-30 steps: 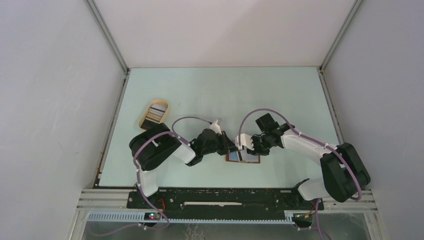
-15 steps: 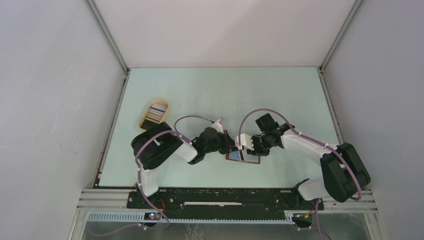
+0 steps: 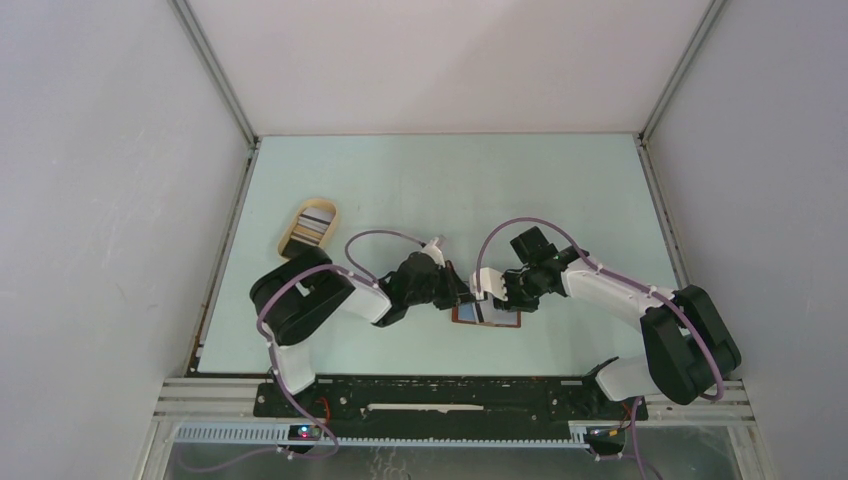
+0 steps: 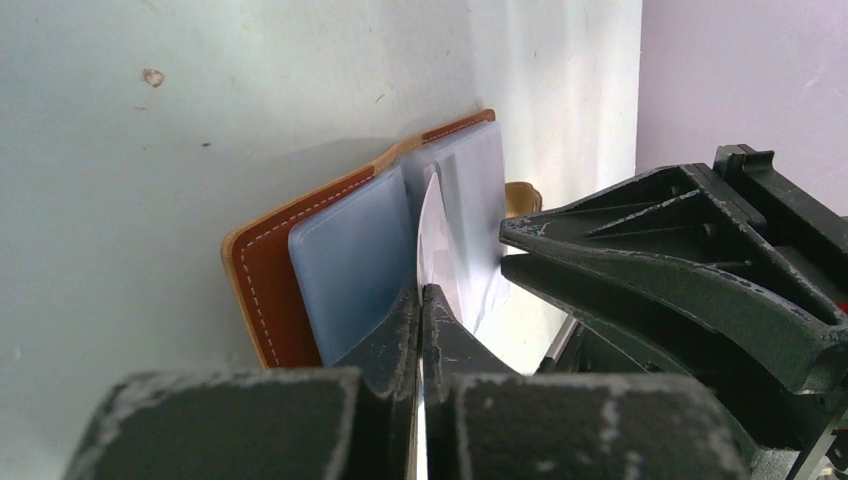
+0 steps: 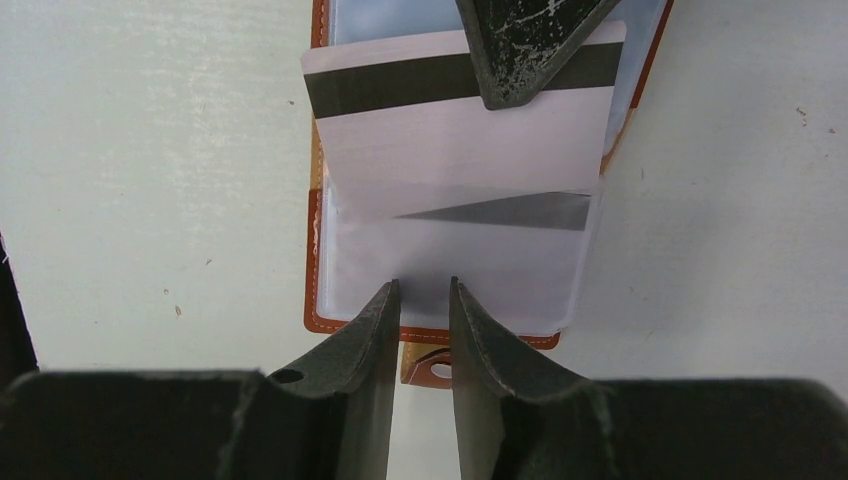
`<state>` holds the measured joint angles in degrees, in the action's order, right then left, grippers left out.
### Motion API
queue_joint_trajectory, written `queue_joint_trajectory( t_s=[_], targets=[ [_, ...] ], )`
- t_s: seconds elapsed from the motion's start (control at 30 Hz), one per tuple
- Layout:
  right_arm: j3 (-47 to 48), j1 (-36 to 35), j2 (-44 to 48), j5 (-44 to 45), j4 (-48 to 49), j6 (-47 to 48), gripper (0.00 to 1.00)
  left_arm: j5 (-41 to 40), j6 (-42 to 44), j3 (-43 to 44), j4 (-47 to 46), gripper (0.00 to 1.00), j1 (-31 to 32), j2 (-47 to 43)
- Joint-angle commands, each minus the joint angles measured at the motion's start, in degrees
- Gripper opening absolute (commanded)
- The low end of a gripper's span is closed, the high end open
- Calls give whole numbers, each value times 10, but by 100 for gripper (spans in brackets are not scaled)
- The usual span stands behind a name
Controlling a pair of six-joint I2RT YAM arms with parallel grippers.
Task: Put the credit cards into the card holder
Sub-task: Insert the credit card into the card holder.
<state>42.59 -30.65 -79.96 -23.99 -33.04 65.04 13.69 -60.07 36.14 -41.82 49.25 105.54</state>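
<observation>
The card holder [image 5: 318,250] lies open on the table, reddish-brown with clear inner pockets [image 5: 450,270] and a clasp tab [image 5: 428,366]; it also shows in the top view [image 3: 510,322] and the left wrist view [image 4: 270,290]. My left gripper [image 4: 421,290] is shut on a white credit card with a black stripe [image 5: 440,130], held on edge over the holder, its lower edge at a clear pocket's mouth. My right gripper [image 5: 422,285] is narrowly open, its fingertips [image 5: 385,310] over the pocket's near edge. In the top view both grippers, left [image 3: 462,297] and right [image 3: 498,297], meet over the holder.
An oval tan tray [image 3: 290,243] with more cards [image 3: 312,226] stands at the left, near the left wall. The enclosure walls close in the table on three sides. The arms' cables arch above the holder.
The left arm's elbow has shifted a little to the left. Both grippers and the card stay over the holder almost unmoved.
</observation>
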Motion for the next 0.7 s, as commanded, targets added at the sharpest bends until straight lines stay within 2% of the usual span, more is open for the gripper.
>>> queue_joint_trajectory(
  t_s=[0.0,0.67],
  targets=[
    [8,-9,-1,11,-5,-6,33,26,43,11,112,0,0,-9],
    [8,-17,2,15,-6,-4,33,64,55,46,176,0,-5,8]
  ],
)
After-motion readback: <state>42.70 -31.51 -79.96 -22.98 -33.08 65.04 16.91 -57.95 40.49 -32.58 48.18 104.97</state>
